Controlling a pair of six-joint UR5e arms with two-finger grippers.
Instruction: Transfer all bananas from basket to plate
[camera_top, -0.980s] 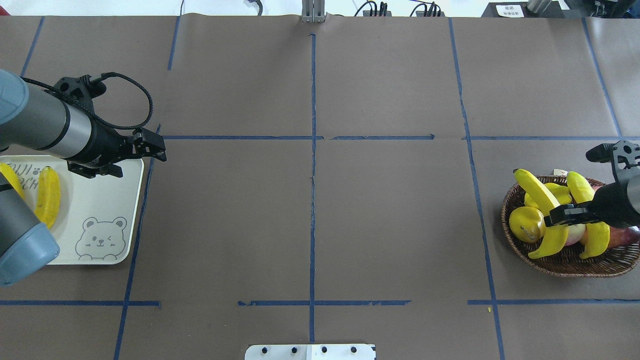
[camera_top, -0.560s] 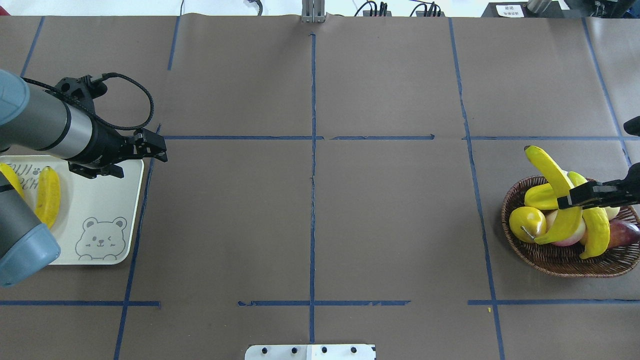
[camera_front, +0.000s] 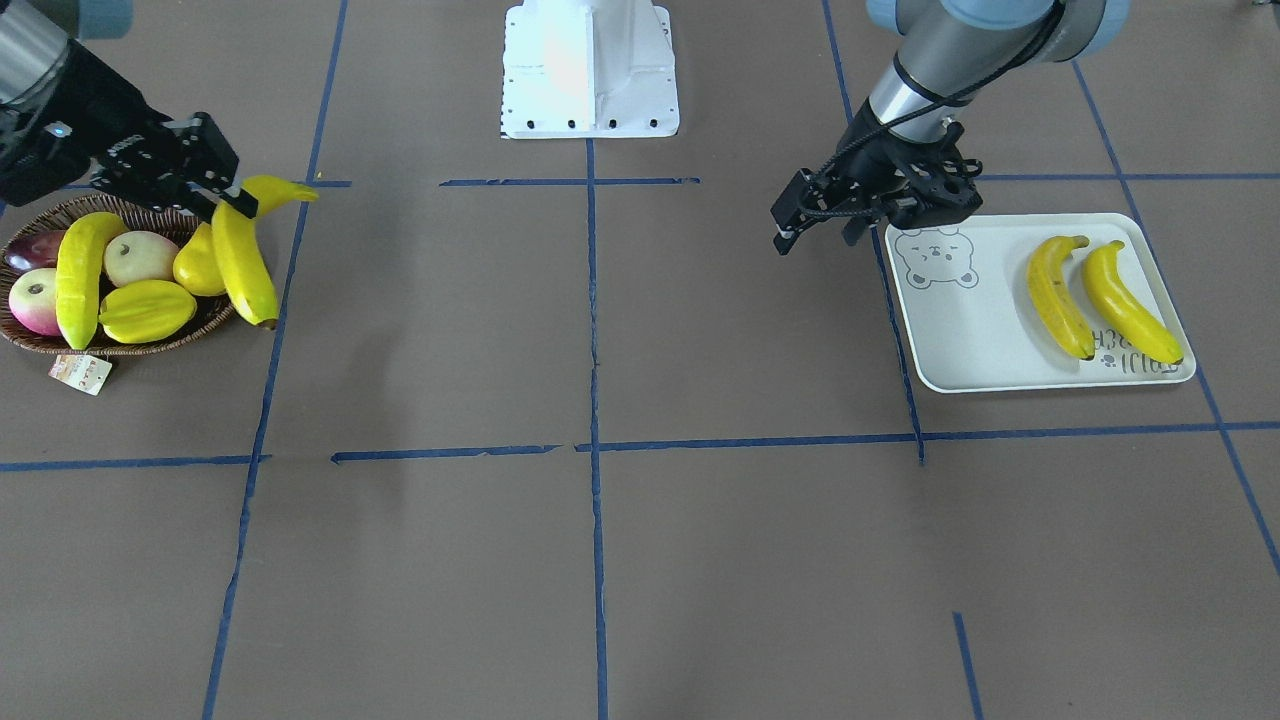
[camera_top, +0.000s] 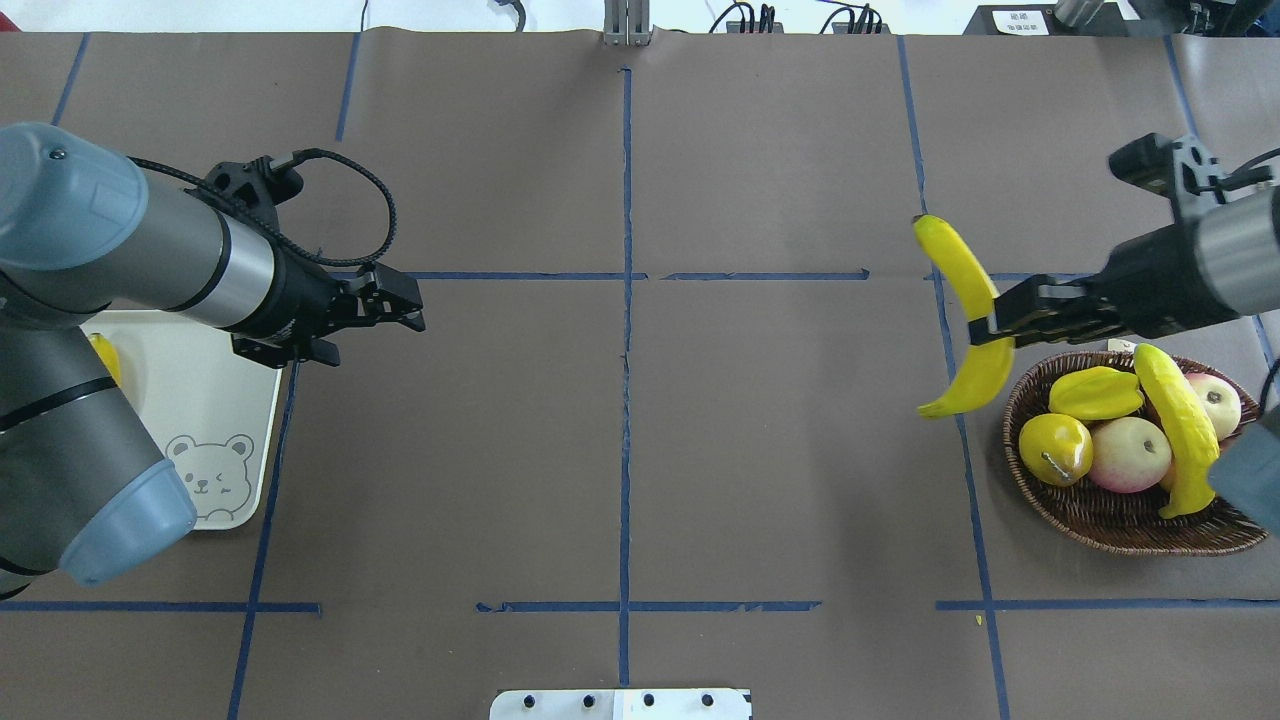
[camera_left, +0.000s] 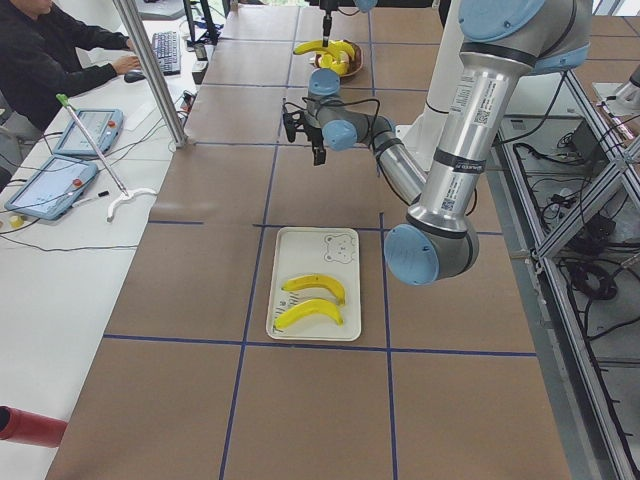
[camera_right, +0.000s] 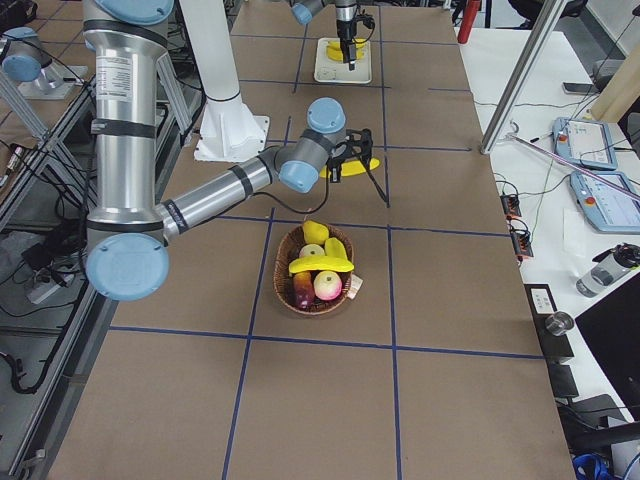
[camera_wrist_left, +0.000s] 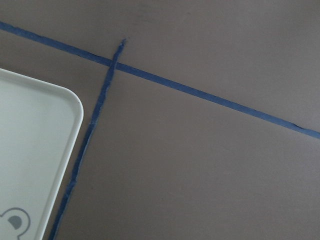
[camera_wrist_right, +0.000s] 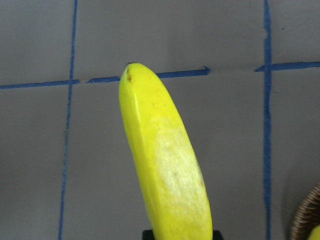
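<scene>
Since the earlier overhead frame the right gripper (camera_top: 985, 328) has lifted one banana (camera_top: 962, 268) out of the basket (camera_top: 1100, 522) and carried it toward the table's centre, and the left arm has swung out from over the plate (camera_top: 235, 400) the same way. By my reckoning a third banana is on its way, probably to be passed across, as the plate lies well apart from the basket. In the overhead view the right gripper's fingers pinch the banana at mid-length. It hangs in the air just beside the basket rim, clear of the wicker, while the last banana (camera_top: 1182, 430) lies across the other fruit (camera_top: 1128, 468). The right forearm reaches in low and nearly level. The left gripper (camera_top: 405, 308) hovers past the plate's edge, its fingers seemingly spread with nothing between them. The front-facing view shows two bananas (camera_front: 1055, 295) lying side by side on the plate, and the left gripper pointing down just off the bear-print corner. The exterior left view confirms that pair on the plate. The right wrist camera shows the held banana's tip pointing away over the tape lines (camera_wrist_right: 145, 77). The left wrist camera sees only the plate's corner and bare table paper.
</scene>
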